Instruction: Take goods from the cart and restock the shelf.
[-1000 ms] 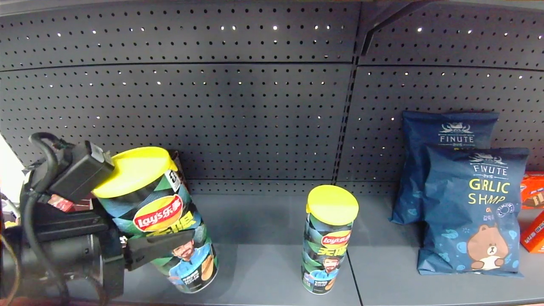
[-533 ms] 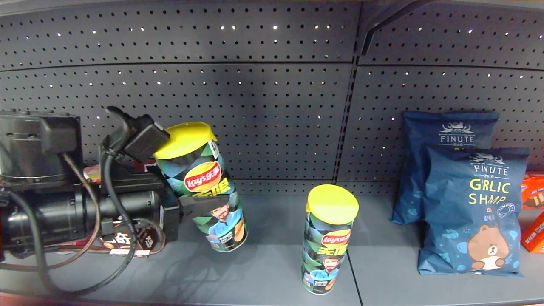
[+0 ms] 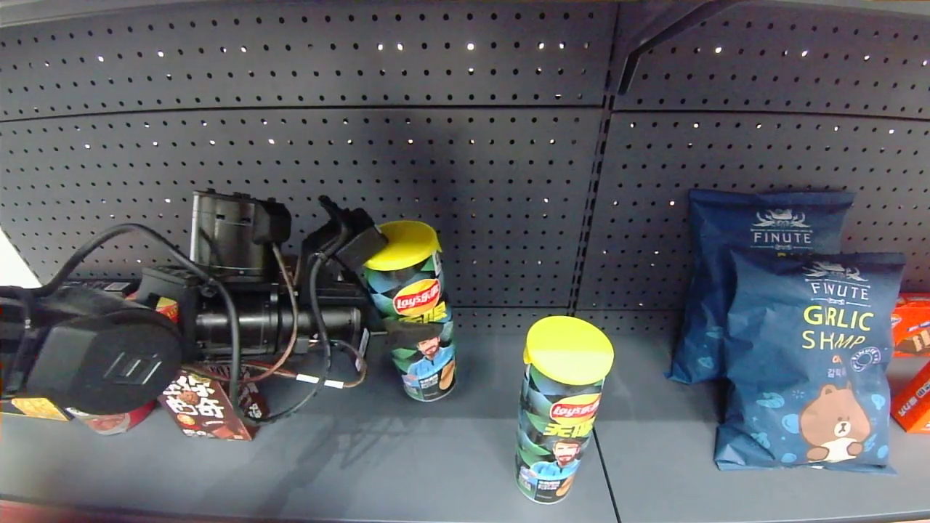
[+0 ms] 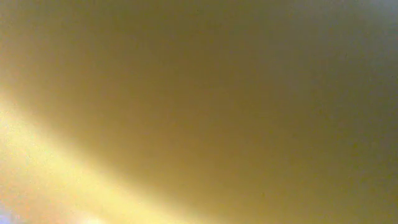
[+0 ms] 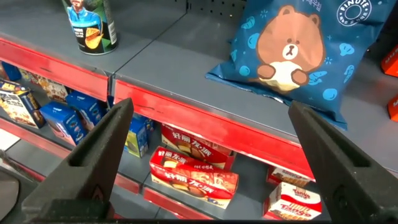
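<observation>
Grasping can [image 3: 414,290] in left end effector [image 3: 418,330] from shelf's [image 3: 465,450] left, axis nearly upright near back edge; holding right end effector [image 5: 211,112] released below front edge.

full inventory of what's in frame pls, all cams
chip cans: 2, yellow lids, green-blue bodies; held can towards the shelf's rear, left of centre, slightly tilted; standing can upright near the front edge, centre.
snack bags: 2, dark blue, right side; front bag overlaps rear bag.
orange boxes: 2, far right edge.
brown box: 1, left, below the arm.
lower-shelf boxes: several, red and blue, under the red shelf edge.
shelf: 1, dark grey, pegboard back.
left pincer: shut on held can.
right pincer: open, holding nothing, facing the shelf front.
</observation>
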Tool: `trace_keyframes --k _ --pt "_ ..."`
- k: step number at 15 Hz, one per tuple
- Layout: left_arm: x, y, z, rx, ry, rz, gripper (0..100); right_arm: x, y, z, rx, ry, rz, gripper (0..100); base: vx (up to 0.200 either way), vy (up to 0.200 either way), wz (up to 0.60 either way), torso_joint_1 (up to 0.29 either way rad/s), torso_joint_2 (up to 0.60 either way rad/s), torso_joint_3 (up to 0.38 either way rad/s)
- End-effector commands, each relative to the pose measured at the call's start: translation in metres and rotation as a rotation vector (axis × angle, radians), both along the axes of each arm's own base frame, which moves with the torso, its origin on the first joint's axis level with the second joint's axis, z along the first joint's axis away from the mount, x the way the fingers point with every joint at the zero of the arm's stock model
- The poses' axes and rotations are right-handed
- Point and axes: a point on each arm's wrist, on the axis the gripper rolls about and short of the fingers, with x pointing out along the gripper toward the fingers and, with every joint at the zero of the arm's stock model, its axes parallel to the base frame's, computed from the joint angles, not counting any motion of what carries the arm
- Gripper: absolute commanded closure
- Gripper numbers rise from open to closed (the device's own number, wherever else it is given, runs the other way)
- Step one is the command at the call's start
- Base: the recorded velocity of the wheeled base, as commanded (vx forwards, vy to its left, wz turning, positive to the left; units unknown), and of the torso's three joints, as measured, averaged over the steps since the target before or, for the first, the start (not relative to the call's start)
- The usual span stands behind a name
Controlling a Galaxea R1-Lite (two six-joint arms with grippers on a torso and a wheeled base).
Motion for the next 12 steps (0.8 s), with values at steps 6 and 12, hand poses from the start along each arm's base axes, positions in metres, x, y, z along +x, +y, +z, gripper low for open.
trace_keyframes --k 6,12 --pt "0.051 -0.043 -0.021 0.007 0.004 -0.065 100 0.0 0.0 0.0 -0.001 0.001 -0.003 0 0.0 0.0 0.0 0.0 0.0 0.0" --pt "0.066 -0.068 -0.036 0.012 0.012 -0.105 100 0.0 0.0 0.0 0.0 -0.001 -0.003 0 0.0 0.0 0.0 0.0 0.0 0.0"
